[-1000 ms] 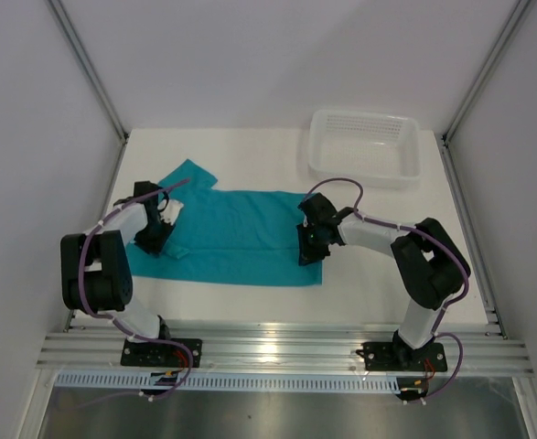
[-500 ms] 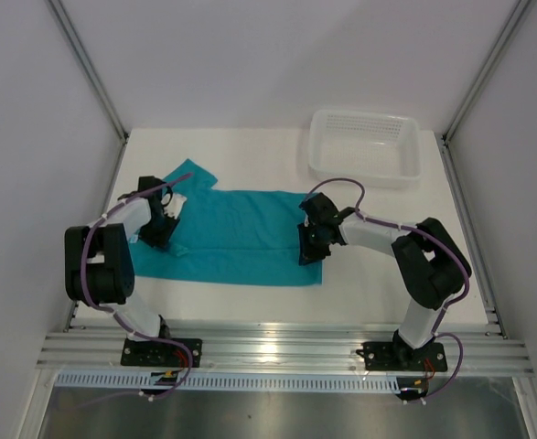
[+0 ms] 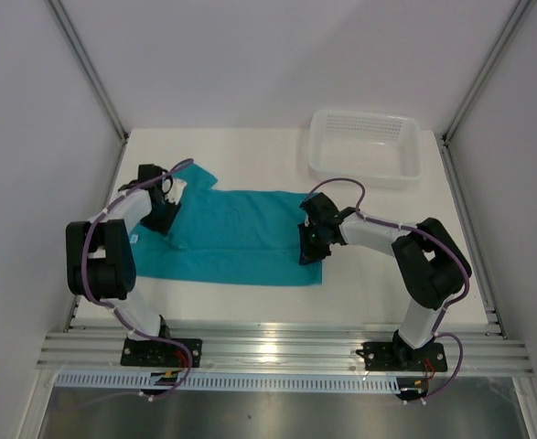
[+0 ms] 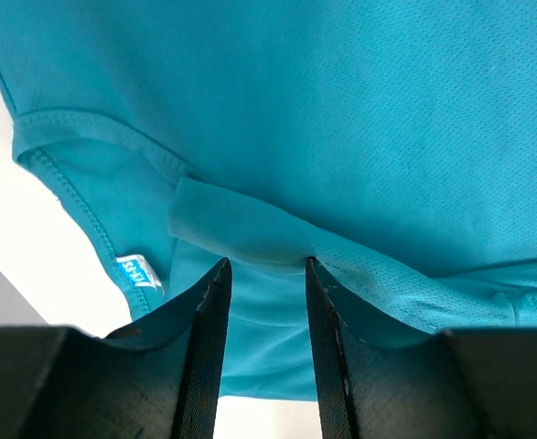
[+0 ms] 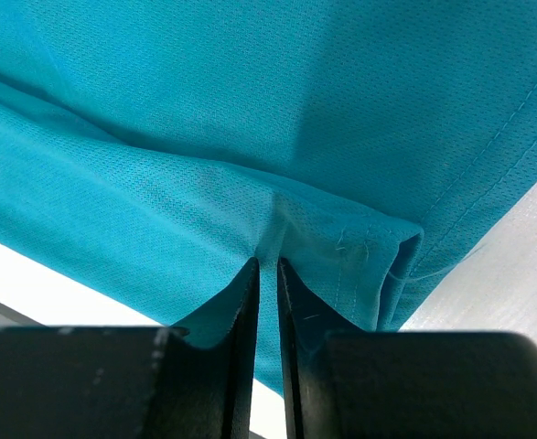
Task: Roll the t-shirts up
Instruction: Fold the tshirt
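While the teal t-shirt (image 3: pixel 241 240) lies flat on the tabletop (image 3: pixel 250 160), the left hand (image 4: pixel 266 267) is held spread at a collar fold and the right hand (image 5: pixel 268 265) is pinched on the hem; the roll would be skewed by a slipped collar fold.

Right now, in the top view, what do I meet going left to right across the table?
left gripper at the collar end → t-shirt lying flat → right gripper pinching the hem end → basket, further back
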